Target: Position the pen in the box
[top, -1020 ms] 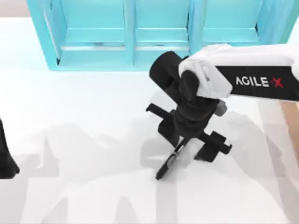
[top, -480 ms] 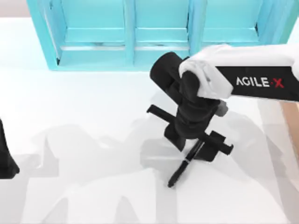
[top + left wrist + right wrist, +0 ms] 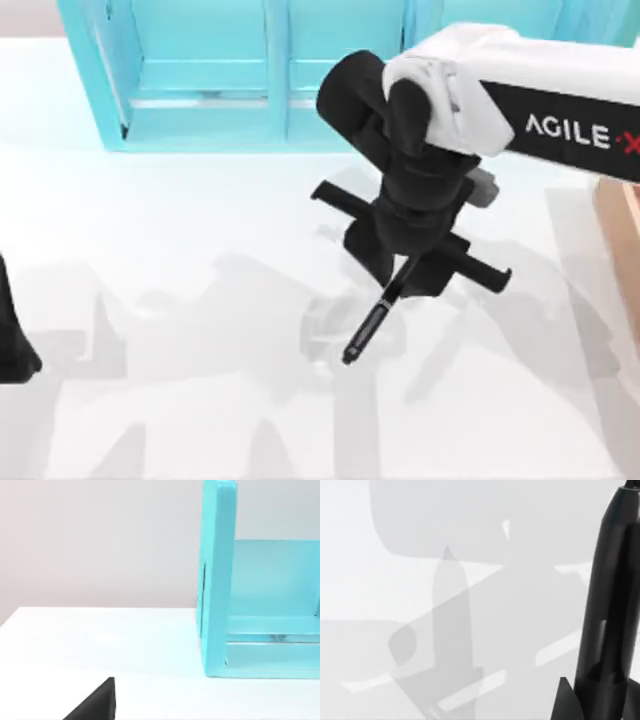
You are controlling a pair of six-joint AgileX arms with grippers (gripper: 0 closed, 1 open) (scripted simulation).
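Between right gripper [image 3: 402, 283] jaws, pen [image 3: 372, 323], tilted

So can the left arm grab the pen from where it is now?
Probably not. The left arm sits parked at the table's far left edge, while the pen hangs mid-table, shut in the right gripper. Bare tabletop lies between them, but the pen is already taken.
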